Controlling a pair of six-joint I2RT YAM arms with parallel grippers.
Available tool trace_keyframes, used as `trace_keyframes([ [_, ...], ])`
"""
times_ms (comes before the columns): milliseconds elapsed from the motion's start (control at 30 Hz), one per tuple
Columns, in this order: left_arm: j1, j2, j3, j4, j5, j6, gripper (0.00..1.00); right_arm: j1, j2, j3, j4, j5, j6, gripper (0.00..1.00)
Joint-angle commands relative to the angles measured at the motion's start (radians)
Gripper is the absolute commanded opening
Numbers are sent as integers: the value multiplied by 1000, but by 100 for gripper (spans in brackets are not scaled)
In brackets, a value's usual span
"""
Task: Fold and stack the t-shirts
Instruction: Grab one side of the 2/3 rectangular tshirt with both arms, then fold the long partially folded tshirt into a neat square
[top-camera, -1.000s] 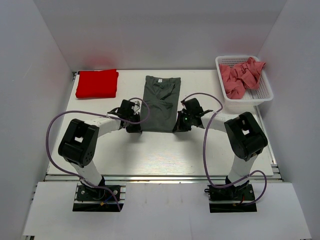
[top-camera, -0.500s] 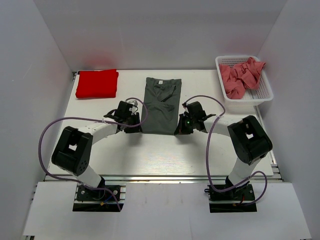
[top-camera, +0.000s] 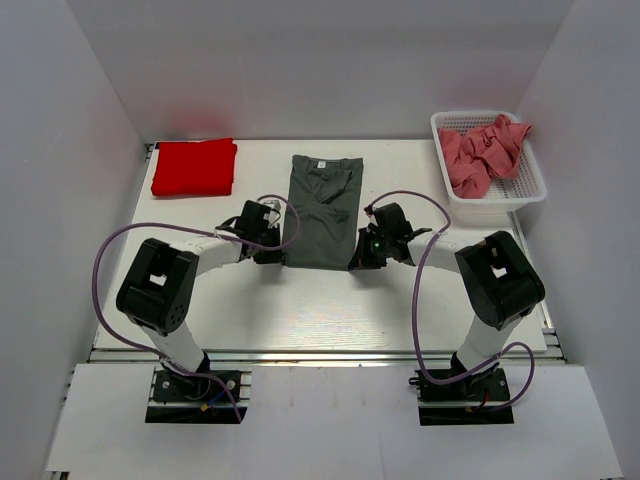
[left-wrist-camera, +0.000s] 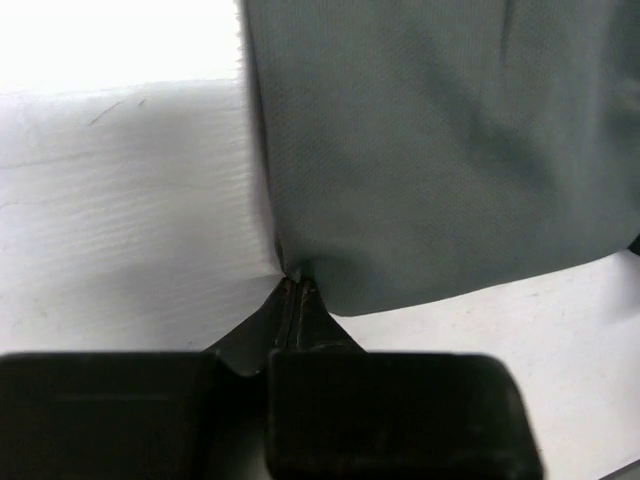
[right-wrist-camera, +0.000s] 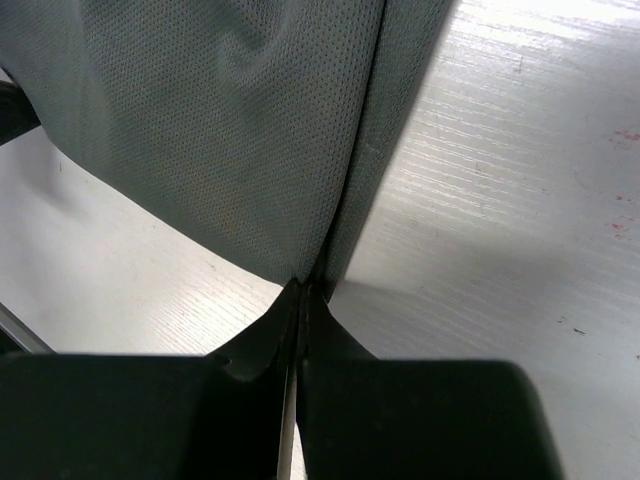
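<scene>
Dark grey t-shirt (top-camera: 318, 200), a narrow flat strip, collar at far end.

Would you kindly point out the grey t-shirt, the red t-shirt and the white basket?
grey t-shirt (top-camera: 322, 205), top external view, middle of the fabric.
red t-shirt (top-camera: 194, 167), top external view, centre of the folded square.
white basket (top-camera: 497, 207), top external view, its near wall.

- Your worktop (top-camera: 300, 305) is white with a fine wood grain, brightly and evenly lit.
- Plain white walls (top-camera: 320, 70) close it in along its far, left and right edges.
- A metal rail (top-camera: 320, 353) runs along its near edge.
- You'll see a faint red tint on the wall above the far left corner.
</scene>
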Motion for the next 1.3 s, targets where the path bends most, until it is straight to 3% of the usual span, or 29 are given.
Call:
trace_keyframes([
  [0, -14, 19, 19, -14, 19, 23, 0, 4, 9, 13, 27, -24, -17, 0],
  [133, -14, -29, -2, 12, 64, 33, 0, 7, -14, 14, 18, -27, -23, 0],
  [300, -14, -217, -73, -39, 82, 33, 0, 22, -125, -41, -2, 30, -63, 0],
  [433, -23, -377, -125, -85, 223, 23, 0, 44, -289, -87, -124, 16, -86, 0],
  [667, -34, -610, -168, -227, 291, -12, 0, 62, -551, -93, -342, -24, -158, 0],
  [767, -34, -678, -130, -273, 311, -21, 0, 64, -614, -77, -361, -33, -164, 0],
  [1000, -34, -690, -55, -268, 224, -30, 0, 54, -607, -8, -307, 45, -143, 0],
  [1267, -15, -587, 69, -226, -22, -95, 0, 42, -492, 126, -254, 310, -77, 0],
])
